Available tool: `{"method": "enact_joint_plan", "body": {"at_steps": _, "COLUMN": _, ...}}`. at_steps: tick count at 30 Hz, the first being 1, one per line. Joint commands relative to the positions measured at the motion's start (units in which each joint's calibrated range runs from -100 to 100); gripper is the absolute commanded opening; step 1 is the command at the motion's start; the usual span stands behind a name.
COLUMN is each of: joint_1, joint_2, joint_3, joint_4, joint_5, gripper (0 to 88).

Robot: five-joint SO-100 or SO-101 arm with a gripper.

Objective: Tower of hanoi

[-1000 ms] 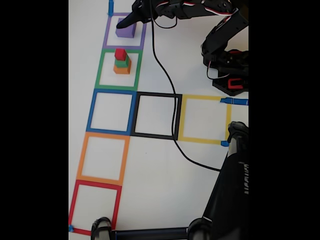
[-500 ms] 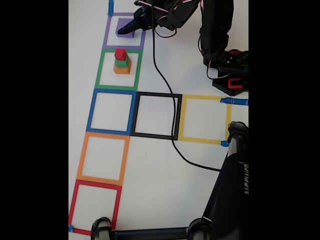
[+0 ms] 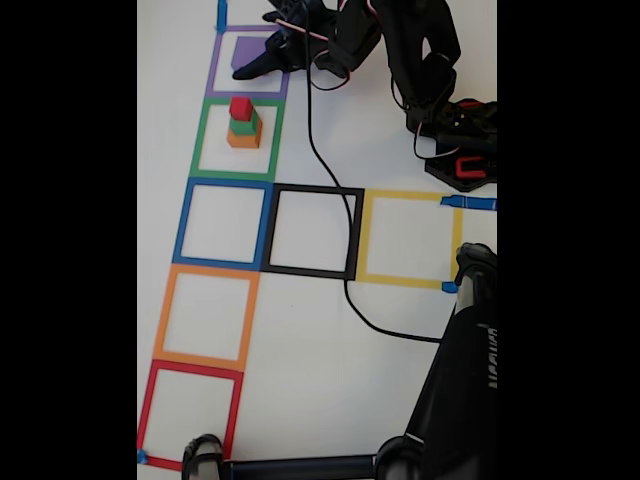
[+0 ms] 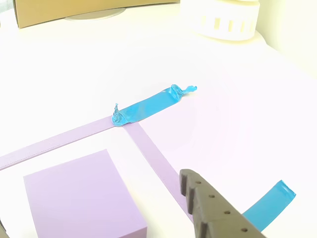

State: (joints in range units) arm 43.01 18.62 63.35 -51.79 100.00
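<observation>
Compared with a second ago, the arm [image 3: 400,40] in the fixed view has folded inward: its upper links, then stretched flat along the top edge, now hunch in the upper right of the frame above the base [image 3: 460,150], and the gripper [image 3: 262,68] sits lower over the purple cube [image 3: 248,48], hiding more of it than before. The stack in the green tape square [image 3: 238,140] has not moved.

The gripper reaches in from the right at the top of the frame, its dark tip at the lower left edge of the purple cube, inside the purple tape square [image 3: 212,70]. From this angle I cannot tell how wide the jaws stand or whether they touch the cube. In the other view, one dark ridged finger [image 4: 210,213] rises from the bottom edge right of centre, apart from the purple cube [image 4: 81,198] at the lower left, with bare table and a strip of purple tape [image 4: 156,163] between them; the second finger is not clear, so open or closed stays uncertain.

The fixed view alone gives the stack just below the purple square: orange cube [image 3: 243,138] at the bottom, green cube [image 3: 244,124] on it, red cube [image 3: 241,107] on top. The close view adds crumpled blue tape [image 4: 148,108] at the purple square's corner and a white ring-shaped object [image 4: 225,20] at the upper right.
</observation>
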Motion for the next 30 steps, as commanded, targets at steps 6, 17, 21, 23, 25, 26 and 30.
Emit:
{"method": "enact_joint_plan", "body": {"at_steps": 6, "joint_1": -0.82, "joint_2": 2.01, "joint_3": -1.53, "joint_4": -3.91, "joint_5": 0.0, "gripper": 45.3}}
{"method": "enact_joint_plan", "body": {"at_steps": 17, "joint_1": -3.41, "joint_2": 0.32, "joint_3": 2.84, "joint_4": -3.02, "joint_5": 0.0, "gripper": 43.3}}
{"method": "enact_joint_plan", "body": {"at_steps": 21, "joint_1": -3.99, "joint_2": 0.48, "joint_3": 3.2, "joint_4": -3.11, "joint_5": 0.0, "gripper": 42.5}}
{"method": "enact_joint_plan", "body": {"at_steps": 23, "joint_1": -3.99, "joint_2": 0.56, "joint_3": 3.2, "joint_4": -3.11, "joint_5": 0.0, "gripper": 42.0}}
{"method": "enact_joint_plan", "body": {"at_steps": 25, "joint_1": -4.08, "joint_2": 0.56, "joint_3": 3.29, "joint_4": -3.11, "joint_5": 0.0, "gripper": 41.5}}
{"method": "enact_joint_plan", "body": {"at_steps": 26, "joint_1": -4.18, "joint_2": 0.56, "joint_3": 3.29, "joint_4": -3.11, "joint_5": 0.0, "gripper": 41.0}}
{"method": "enact_joint_plan", "body": {"at_steps": 30, "joint_1": -4.27, "joint_2": 0.72, "joint_3": 3.2, "joint_4": -3.02, "joint_5": 0.0, "gripper": 37.4}}
